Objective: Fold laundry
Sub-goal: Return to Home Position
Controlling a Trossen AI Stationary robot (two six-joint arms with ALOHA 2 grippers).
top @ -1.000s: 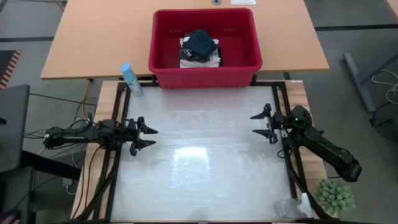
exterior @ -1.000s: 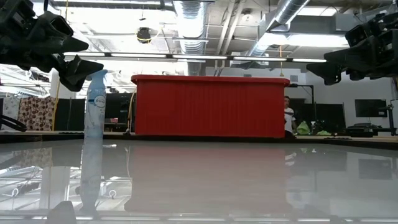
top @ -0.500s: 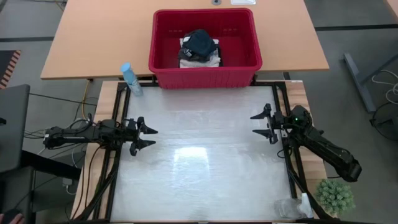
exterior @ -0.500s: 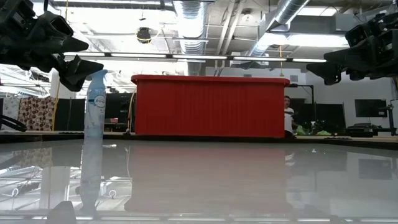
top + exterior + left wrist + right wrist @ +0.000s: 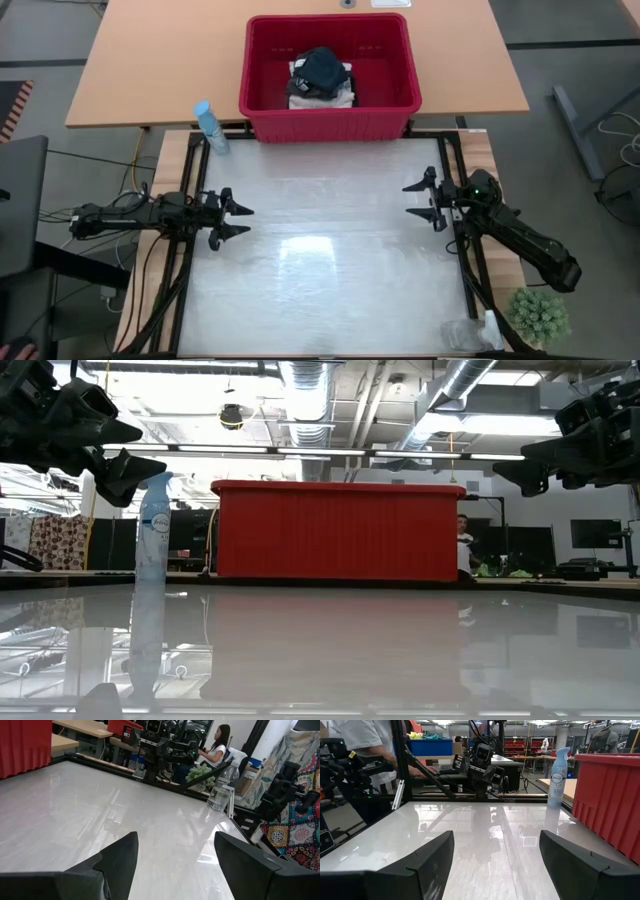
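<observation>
The laundry (image 5: 322,75) lies piled inside the red basket (image 5: 330,122) at the white table's (image 5: 320,280) far edge. The left gripper (image 5: 247,220) and right gripper (image 5: 407,200) hover at opposite sides, facing each other, jaws spread wide and empty.

The left gripper (image 5: 122,448) is hanging above the table's left side, and its two dark fingers are pointing inward with a gap between them. The right gripper (image 5: 520,464) is hanging at the same height on the opposite side, its fingers also parted. Between them, at the far edge of the glossy white table (image 5: 320,660), the red basket (image 5: 340,530) is standing, and the table is reflecting it. A pale blue spray bottle (image 5: 153,525) is standing upright just left of the basket. A person (image 5: 463,546) is showing behind the basket's right corner.
</observation>
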